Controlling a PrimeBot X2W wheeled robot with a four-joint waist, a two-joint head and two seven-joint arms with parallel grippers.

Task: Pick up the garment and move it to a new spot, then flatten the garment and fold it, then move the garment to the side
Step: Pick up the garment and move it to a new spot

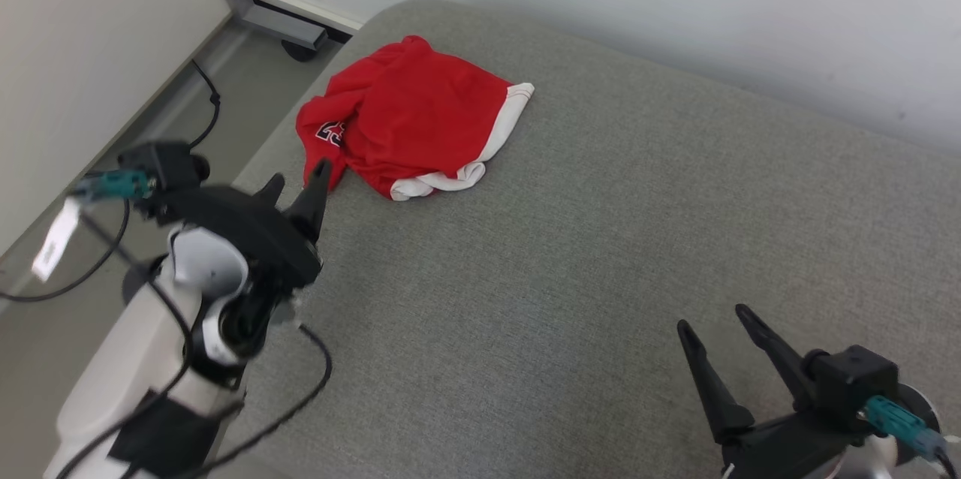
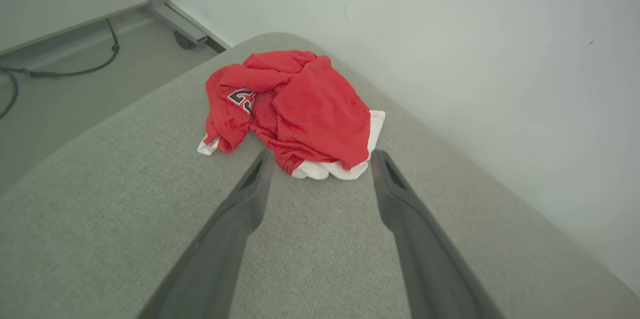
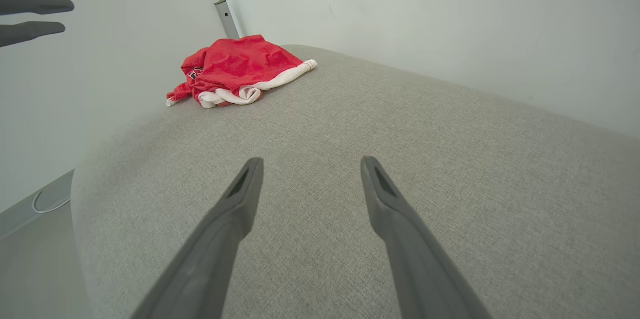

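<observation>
Garment (image 1: 409,115), red with white edges, lies bunched up at the far left corner of the grey cushion (image 1: 570,254). The left tool (image 1: 299,173) is wide open right by the garment, holding nothing. The right tool (image 1: 713,317) is wide open too, well apart from it.

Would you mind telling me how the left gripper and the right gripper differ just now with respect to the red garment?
The left gripper sits at the near edge of the garment, fingers aimed at it; the right gripper is well away, over bare grey cushion. The left gripper is by the cushion's left edge, the right gripper far to the right. Both are open and hold nothing.
</observation>
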